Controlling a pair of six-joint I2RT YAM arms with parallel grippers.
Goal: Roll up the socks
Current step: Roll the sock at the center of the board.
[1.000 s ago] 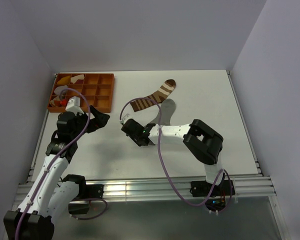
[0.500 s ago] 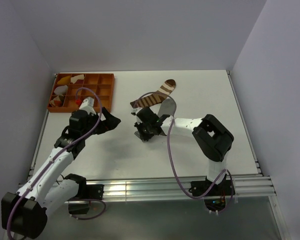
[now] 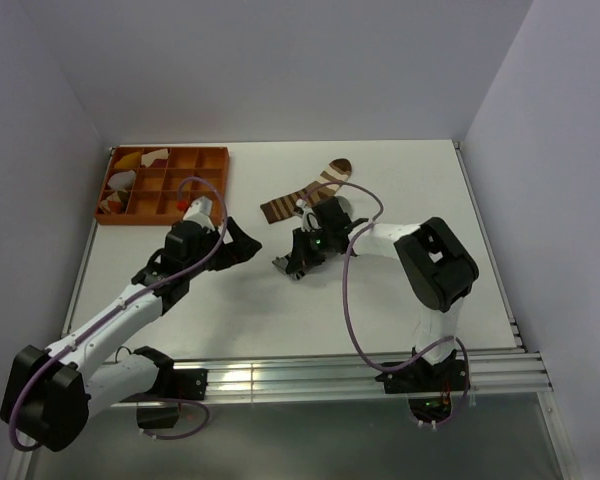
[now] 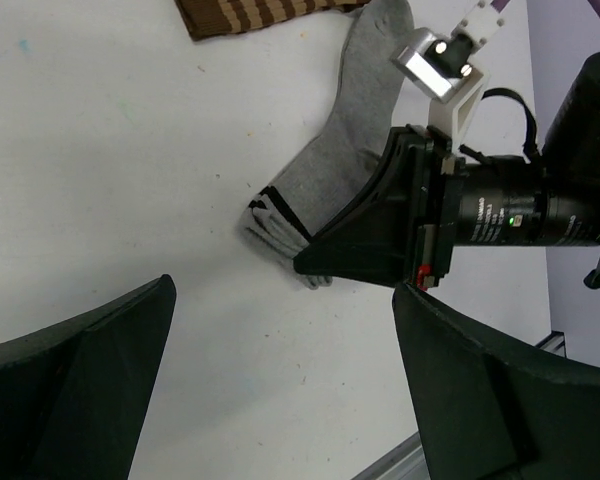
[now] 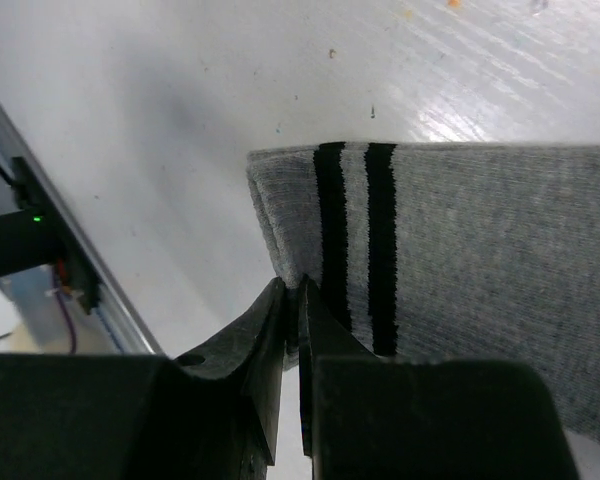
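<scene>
A: grey sock [image 4: 332, 160] first: plain fabric ankle one, two dark stripes on the cuff. Where is it?
B: flat on the white table [image 3: 410, 180], about mid-table, cuff end toward the near edge, toe end up by the brown sock [image 3: 305, 192]. In the top view the right arm [image 3: 380, 240] covers most of it and only the cuff pokes out

A: and the brown sock?
B: fabric ankle sock, brown with white stripes, lying flat farther back on a diagonal. In the left wrist view its end sits right at the grey toe. Touching or overlapping, can't tell

A: right gripper [image 5: 290, 300]?
B: down at the cuff's open edge, fingers almost together with only a thin slit between, pinching the edge of the grey sock at one corner. The cuff looks a bit bunched at the tips in the left wrist view

A: left gripper [image 3: 248, 240]?
B: jaws spread wide with nothing in them, over the table just left of the cuff, pointing at the right gripper, not touching the sock

A: rest?
B: orange tray [image 3: 220, 190] with compartments at the far-left corner, yellow and white cloth pieces [image 3: 130, 160] in its left cells, well apart from both socks. Purple cables [image 3: 345, 300] loop along both arms
</scene>
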